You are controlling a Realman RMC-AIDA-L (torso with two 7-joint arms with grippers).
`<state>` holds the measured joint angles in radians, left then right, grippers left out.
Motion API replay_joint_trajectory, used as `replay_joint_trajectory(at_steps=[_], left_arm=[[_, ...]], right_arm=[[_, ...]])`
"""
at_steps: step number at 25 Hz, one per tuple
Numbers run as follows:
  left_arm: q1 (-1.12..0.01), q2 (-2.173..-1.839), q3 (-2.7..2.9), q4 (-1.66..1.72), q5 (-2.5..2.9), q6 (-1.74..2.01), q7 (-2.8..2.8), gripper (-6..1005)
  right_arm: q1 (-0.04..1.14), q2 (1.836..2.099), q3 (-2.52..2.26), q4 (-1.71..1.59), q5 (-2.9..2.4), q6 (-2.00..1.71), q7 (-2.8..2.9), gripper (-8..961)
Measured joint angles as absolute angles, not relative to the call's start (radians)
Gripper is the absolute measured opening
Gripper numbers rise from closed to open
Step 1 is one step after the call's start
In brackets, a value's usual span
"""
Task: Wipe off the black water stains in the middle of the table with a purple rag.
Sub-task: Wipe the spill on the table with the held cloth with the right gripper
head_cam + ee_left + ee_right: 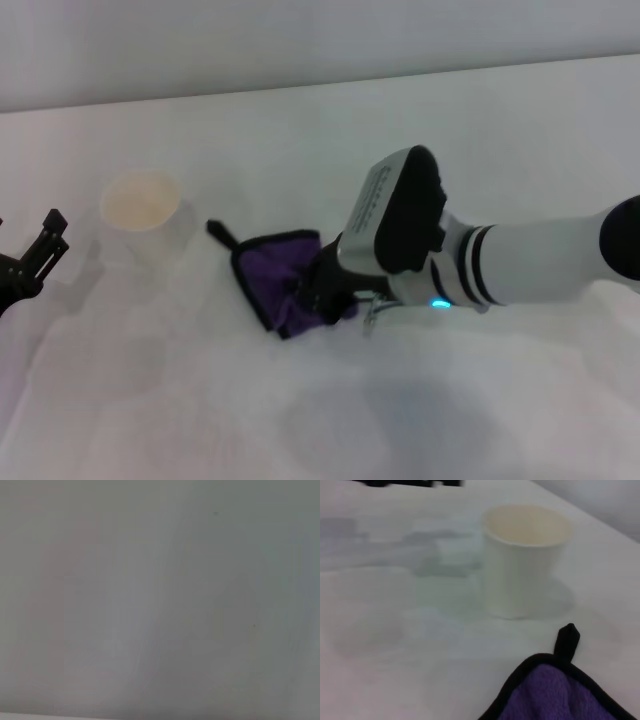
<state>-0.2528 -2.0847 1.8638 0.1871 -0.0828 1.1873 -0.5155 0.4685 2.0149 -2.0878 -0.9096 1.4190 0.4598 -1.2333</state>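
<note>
Head view: the right gripper (322, 288) presses down on the purple rag (277, 272) near the middle of the white table (520, 130); whether its jaws pinch the cloth I cannot tell. A white paper cup (140, 203) stands left of the rag. The left gripper (38, 255) sits at the left edge, jaws spread. Left wrist view: mostly bare wall. Right wrist view: the rag's (560, 695) black loop points toward the upright cup (522, 560), apart from it

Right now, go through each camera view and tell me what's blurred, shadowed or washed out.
Head view: soft overall, faint grey shadows on the table beneath the right gripper on the purple rag. Left wrist view: featureless grey blur, nothing resolvable. Right wrist view: paper cup soft-edged with a pale shadow beside it; rag's loop sharper.
</note>
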Motion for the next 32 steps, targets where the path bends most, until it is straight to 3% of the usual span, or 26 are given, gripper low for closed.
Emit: replay_joint_trajectory(at_steps=[12, 27, 32], left_arm=[[-0.255, -2.084, 1.864, 0.187, -0.078, 1.187, -0.517, 872], [-0.268, -2.083, 1.860, 0.187, -0.083, 1.187, -0.517, 872], [-0.273, -2.083, 1.858, 0.187, -0.085, 1.186, -0.517, 872]], right_arm=[[0.471, 2.014, -1.931, -0.842, 1.364, 0.452, -1.243, 90], [0.447, 2.024, -2.077, -0.931, 1.419, 0.540, -1.244, 87], [0.454, 2.013, -1.971, -0.878, 1.404, 0.502, -1.243, 84]])
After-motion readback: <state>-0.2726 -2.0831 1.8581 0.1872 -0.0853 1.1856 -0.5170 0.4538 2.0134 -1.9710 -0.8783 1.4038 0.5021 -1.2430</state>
